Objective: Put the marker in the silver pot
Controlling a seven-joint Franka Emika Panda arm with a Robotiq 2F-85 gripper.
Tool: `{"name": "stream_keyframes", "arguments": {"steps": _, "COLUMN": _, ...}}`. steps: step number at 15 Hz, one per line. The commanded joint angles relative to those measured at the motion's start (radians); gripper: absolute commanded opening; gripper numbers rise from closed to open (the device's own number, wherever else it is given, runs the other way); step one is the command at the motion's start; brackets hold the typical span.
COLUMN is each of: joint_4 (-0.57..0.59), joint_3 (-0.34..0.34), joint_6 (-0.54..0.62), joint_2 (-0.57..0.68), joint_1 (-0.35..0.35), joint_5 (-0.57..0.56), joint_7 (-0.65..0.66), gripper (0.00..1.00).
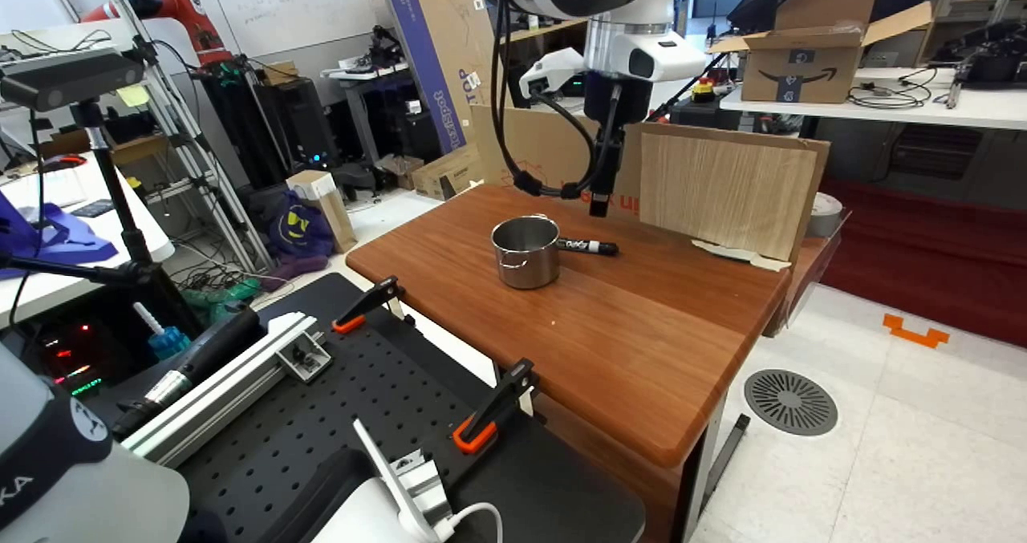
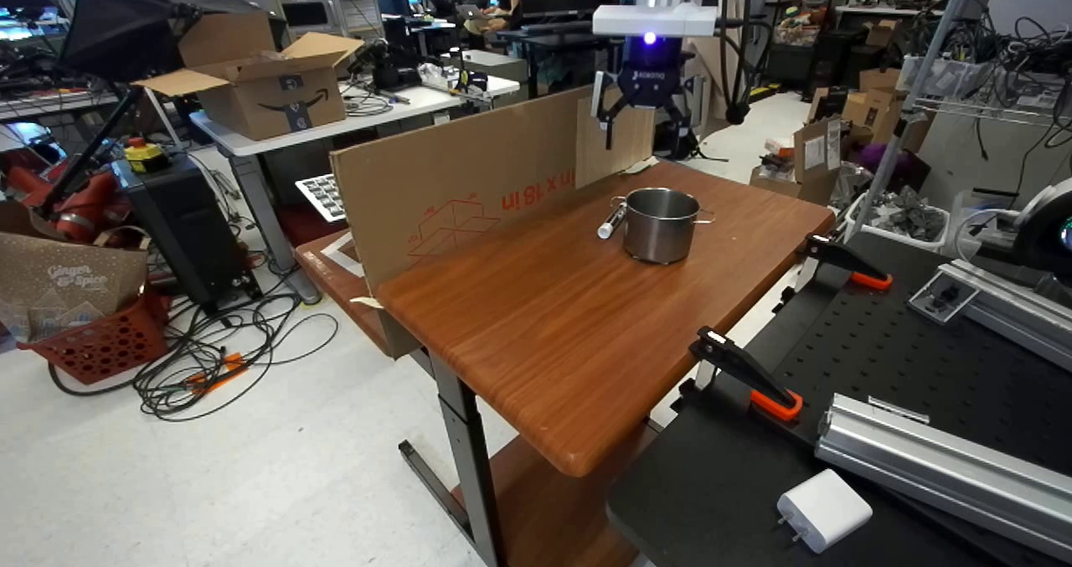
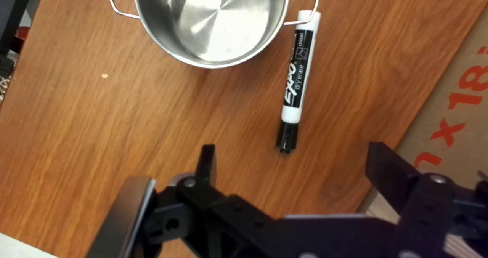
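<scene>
The marker (image 3: 300, 71), black and white with a black cap, lies on the wooden table close beside the pot. Its white end shows beneath one of the pot's handles in the wrist view. It also shows in both exterior views (image 1: 590, 247) (image 2: 612, 220). The silver pot (image 3: 225, 40) stands upright, its inside bare, with a thin wire handle on each side; it shows in both exterior views (image 1: 525, 264) (image 2: 659, 230). My gripper (image 3: 292, 151) is wide open and empty, well above the table. In the wrist view the marker's cap end points between the fingers. The gripper shows in both exterior views (image 1: 599, 202) (image 2: 642, 141).
The wooden table (image 1: 626, 350) has a cardboard panel (image 2: 494, 182) standing along its back edge, behind the marker. Orange-tipped black clamps (image 1: 489, 407) sit along the edge of a black perforated board (image 1: 385, 399) beside the table.
</scene>
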Motion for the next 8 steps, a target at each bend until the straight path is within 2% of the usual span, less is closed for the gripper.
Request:
{"name": "stream_keyframes", "arguments": {"steps": 1, "joint_4": 0.032, "joint_3": -0.027, "joint_6": 0.018, "joint_2": 0.042, "joint_1": 0.029, "joint_5": -0.037, "joint_7": 0.06, "gripper": 1.0}}
{"name": "stream_keyframes", "arguments": {"steps": 8, "joint_4": 0.102, "joint_3": -0.025, "joint_6": 0.017, "joint_2": 0.144, "joint_1": 0.03, "joint_5": -0.052, "joint_7": 0.1, "gripper": 1.0}}
